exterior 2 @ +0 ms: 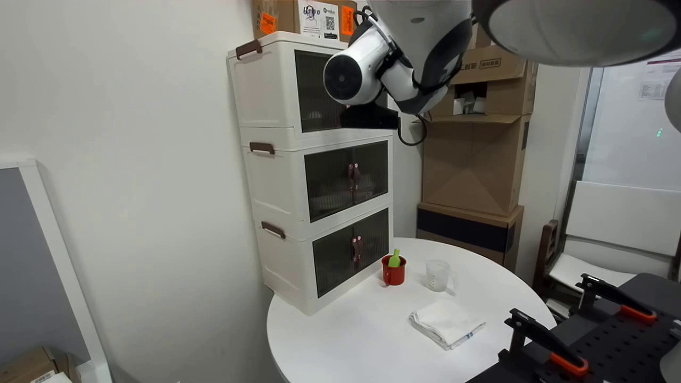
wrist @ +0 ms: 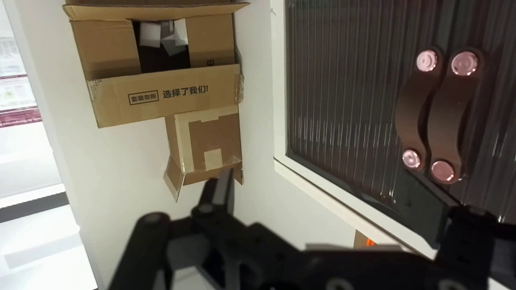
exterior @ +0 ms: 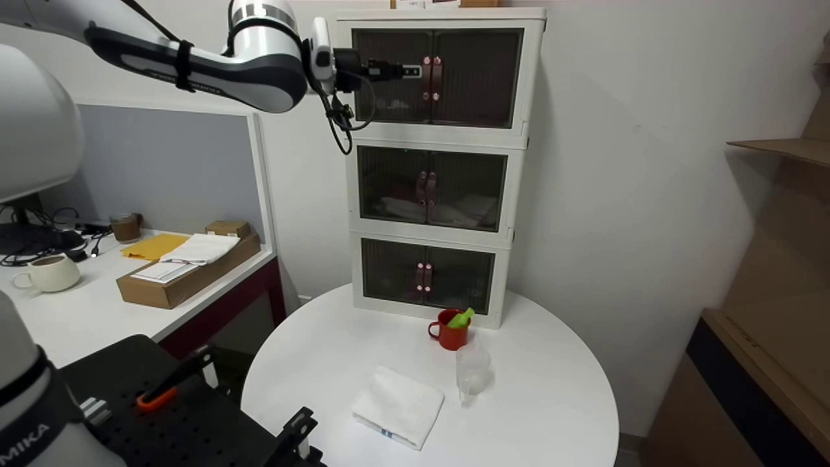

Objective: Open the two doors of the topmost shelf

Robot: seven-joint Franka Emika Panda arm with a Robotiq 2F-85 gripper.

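The topmost shelf (exterior: pixel 440 133) is a white cabinet unit with two dark ribbed doors, a left door (exterior: pixel 392 110) and a right door (exterior: pixel 483 78); both are shut. Two brown strap handles with pink studs, the left handle (exterior: pixel 426 79) and the right handle (exterior: pixel 438 79), stand side by side at the middle. They show in the wrist view (wrist: pixel 409 110) too, which is upside down. My gripper (wrist: pixel 318 177) is open and empty, its fingers wide apart. One finger is close to the handles; I cannot tell whether it touches. In an exterior view the arm hides most of these doors (exterior 2: pixel 319 111).
Two more shelf units (exterior: pixel 434 233) stand below on a round white table (exterior 2: pixel 340 340). A red mug (exterior: pixel 452 334), a clear measuring cup (exterior 2: pixel 438 275) and a folded white cloth (exterior: pixel 399 407) are on it. Boxes (exterior 2: pixel 303 18) sit atop the shelf; cardboard boxes (exterior 2: pixel 468 159) are stacked beside.
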